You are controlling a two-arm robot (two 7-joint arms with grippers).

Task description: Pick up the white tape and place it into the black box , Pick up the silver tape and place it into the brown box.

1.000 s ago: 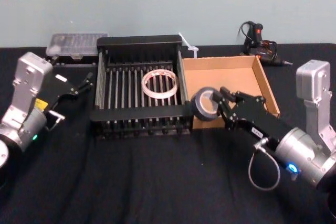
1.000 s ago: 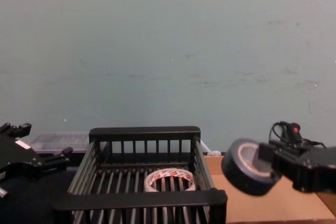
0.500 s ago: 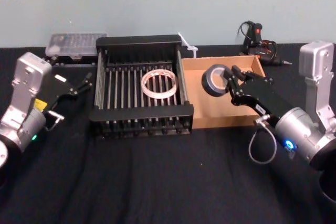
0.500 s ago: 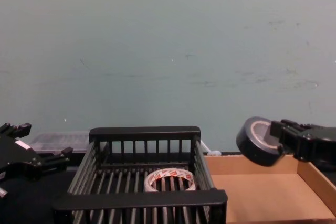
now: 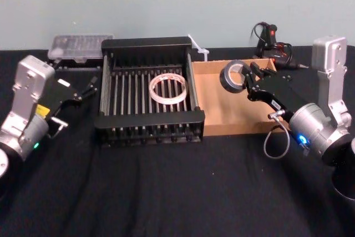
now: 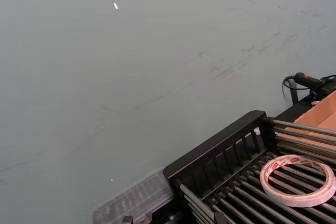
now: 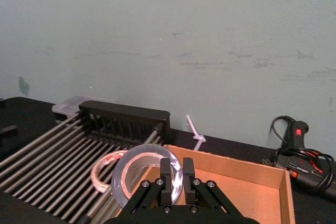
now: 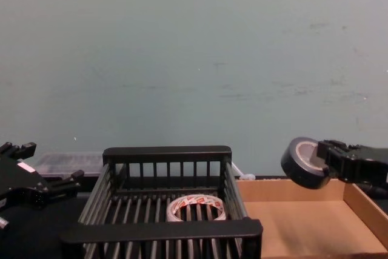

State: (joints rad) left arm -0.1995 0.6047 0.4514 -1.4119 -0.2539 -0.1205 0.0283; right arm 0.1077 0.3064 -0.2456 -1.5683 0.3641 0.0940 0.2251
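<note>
I had the second half of the job in hand: the whitish, translucent roll of white tape with red print on its core already lay flat on the slatted floor of the black basket-like crate, toward its right side, so only the silver roll was left to place. My right gripper pinched the dull grey-silver roll of tape by its wall, one finger through the centre hole, and held it on edge in the air over the far part of the shallow tan cardboard tray. From the chest camera the roll hung clear above the tray's far wall, touching nothing but the fingers.

I judged the next move to be a short descent toward the tray floor and then a spreading of the fingers, keeping the roll inside the low walls and away from the crate rail on the left; released on edge, it might roll.

Compared with a second earlier, the roll had travelled from the tray's near left corner, just beside the crate, to the far side of the tray and somewhat to the right, and it sat higher in the chest view.

My left gripper stayed parked to the left of the crate with its fingers spread and holding nothing, and the white roll had not shifted.
</note>
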